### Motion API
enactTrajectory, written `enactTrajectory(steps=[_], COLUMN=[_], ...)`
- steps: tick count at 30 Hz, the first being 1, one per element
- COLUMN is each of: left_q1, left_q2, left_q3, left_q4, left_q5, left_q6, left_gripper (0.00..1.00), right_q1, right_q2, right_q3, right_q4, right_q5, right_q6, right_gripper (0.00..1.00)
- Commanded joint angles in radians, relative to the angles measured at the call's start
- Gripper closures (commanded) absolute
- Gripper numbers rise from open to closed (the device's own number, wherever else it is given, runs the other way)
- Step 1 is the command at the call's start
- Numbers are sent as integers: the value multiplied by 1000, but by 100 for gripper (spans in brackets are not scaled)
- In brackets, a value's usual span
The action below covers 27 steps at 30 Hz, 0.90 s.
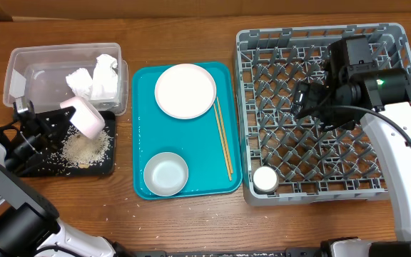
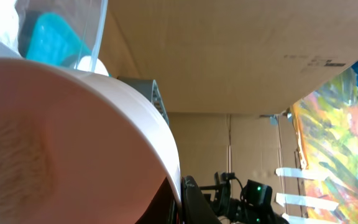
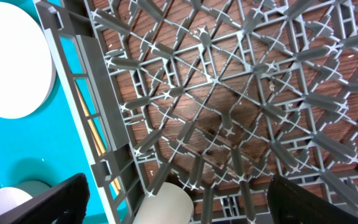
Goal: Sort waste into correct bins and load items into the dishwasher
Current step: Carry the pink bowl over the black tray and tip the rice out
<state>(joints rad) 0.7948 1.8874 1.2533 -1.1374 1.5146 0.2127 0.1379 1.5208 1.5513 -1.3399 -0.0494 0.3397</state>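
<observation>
My left gripper (image 1: 68,119) is shut on the rim of the pinkish-white bowl (image 1: 85,118) and holds it tipped over the black tray (image 1: 109,165), where rice grains (image 1: 85,148) lie in a heap. In the left wrist view the bowl (image 2: 55,143) fills the left side, with its rim in the gripper (image 2: 182,196). Crumpled napkins (image 1: 95,78) lie in the clear tub (image 1: 27,64). My right gripper (image 1: 302,96) is open and empty above the grey dish rack (image 1: 391,189). The white cup (image 1: 265,179) stands in the rack's front left corner, and shows in the right wrist view (image 3: 166,205) between the open fingers (image 3: 188,202).
The teal tray (image 1: 140,135) between the bins and the rack holds the white plate (image 1: 185,90), the grey-blue bowl (image 1: 165,173) and the chopsticks (image 1: 223,139). The plate (image 3: 8,59) and rack pegs (image 3: 229,112) show in the right wrist view.
</observation>
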Motion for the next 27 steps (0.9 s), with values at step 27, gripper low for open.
enactTrajectory(steps=[27], left_q1=[-304], left_q2=[-171], left_q3=[81], left_q4=[-64], left_q5=[-368], left_q6=[13], left_gripper=[96], right_q1=[-2], right_q2=[-6], right_q3=[21], right_q4=[3], right_q5=[-13], right_q6=[-3], right_gripper=[7])
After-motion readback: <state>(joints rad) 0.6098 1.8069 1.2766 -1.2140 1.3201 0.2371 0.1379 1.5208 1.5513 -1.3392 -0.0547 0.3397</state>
